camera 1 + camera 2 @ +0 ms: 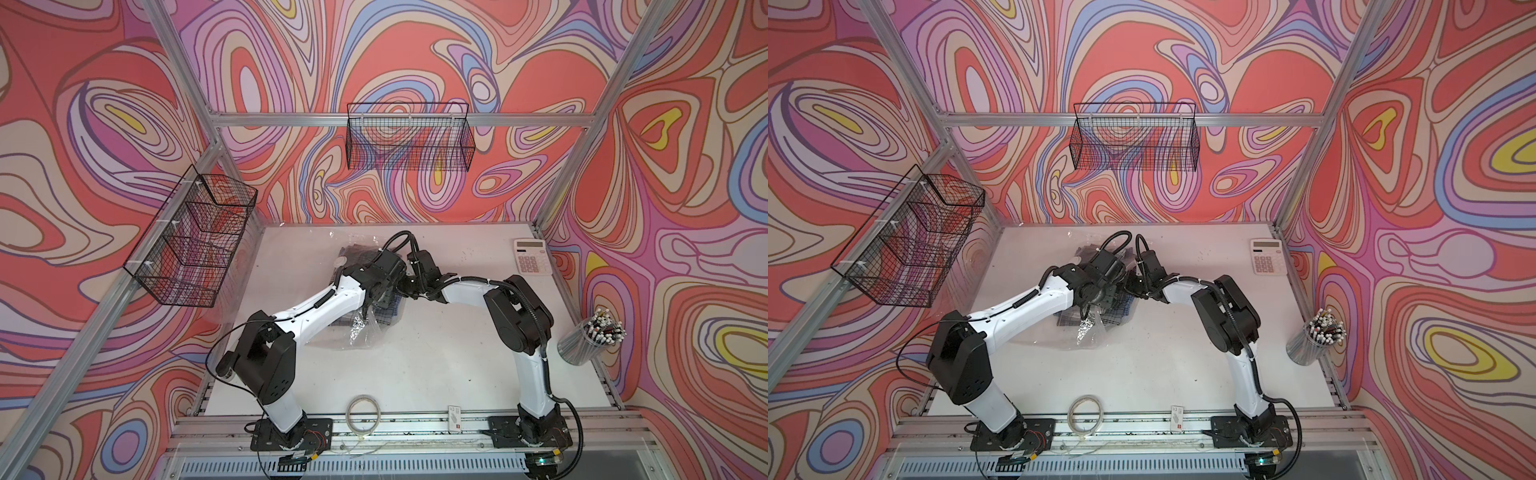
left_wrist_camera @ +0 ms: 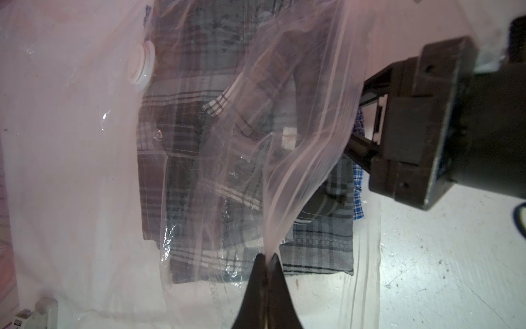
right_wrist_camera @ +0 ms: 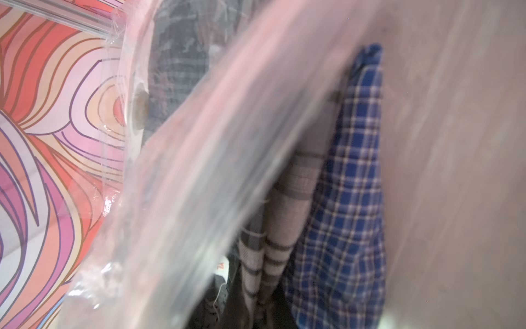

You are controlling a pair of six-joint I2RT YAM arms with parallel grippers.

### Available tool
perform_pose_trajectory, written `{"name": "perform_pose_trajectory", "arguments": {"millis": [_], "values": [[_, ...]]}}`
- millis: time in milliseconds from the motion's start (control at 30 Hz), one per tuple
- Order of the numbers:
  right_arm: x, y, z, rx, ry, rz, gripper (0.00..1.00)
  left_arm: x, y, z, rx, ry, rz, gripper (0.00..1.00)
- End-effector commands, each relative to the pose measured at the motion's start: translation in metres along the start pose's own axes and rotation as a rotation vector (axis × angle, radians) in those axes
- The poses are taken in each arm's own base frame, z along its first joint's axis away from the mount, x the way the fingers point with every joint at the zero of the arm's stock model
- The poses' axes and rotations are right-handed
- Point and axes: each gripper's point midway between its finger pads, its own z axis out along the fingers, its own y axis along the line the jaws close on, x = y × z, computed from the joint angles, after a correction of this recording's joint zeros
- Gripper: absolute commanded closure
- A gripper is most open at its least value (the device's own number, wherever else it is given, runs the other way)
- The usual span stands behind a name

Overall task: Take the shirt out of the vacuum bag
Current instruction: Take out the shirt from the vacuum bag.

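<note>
Mid-frame, your left gripper (image 2: 267, 263) is clamped on the clear bag (image 2: 85, 171). Your right gripper (image 2: 355, 145), closed, reaches into its mouth beside the shirt (image 2: 182, 136).

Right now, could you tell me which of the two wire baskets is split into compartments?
The wire basket on the side wall: dividers split it into compartments, whereas the basket on the back rail is undivided.

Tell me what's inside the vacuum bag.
Through the clear vacuum bag shows a folded grey plaid shirt, with blue checked fabric at its open end. Whatever lies beneath the grey shirt is covered.
</note>
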Motion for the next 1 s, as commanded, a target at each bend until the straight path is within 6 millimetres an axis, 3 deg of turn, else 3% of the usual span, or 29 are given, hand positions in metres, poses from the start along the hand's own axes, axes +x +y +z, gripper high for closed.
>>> {"name": "perform_pose_trajectory", "arguments": {"millis": [0, 133, 367, 700, 833, 967], "values": [[-0.014, 0.029, -0.030, -0.015, -0.046, -0.048, 1.00, 0.002, 0.006, 0.001, -0.010, 0.004, -0.025, 1.00], [-0.013, 0.032, -0.045, -0.005, -0.046, -0.045, 1.00, 0.003, 0.007, 0.006, -0.009, 0.010, -0.027, 1.00], [-0.010, 0.020, -0.074, 0.040, -0.049, -0.008, 1.00, 0.010, 0.011, 0.015, -0.011, 0.028, -0.036, 1.00], [-0.039, 0.026, -0.132, 0.038, -0.107, 0.014, 1.00, 0.011, 0.010, 0.024, -0.011, 0.037, -0.040, 1.00], [-0.043, 0.014, -0.153, 0.087, -0.105, 0.007, 1.00, 0.015, 0.012, 0.028, -0.013, 0.046, -0.048, 1.00], [-0.044, -0.013, -0.177, 0.163, -0.113, 0.015, 1.00, 0.018, 0.012, 0.033, -0.011, 0.055, -0.057, 1.00]]}}
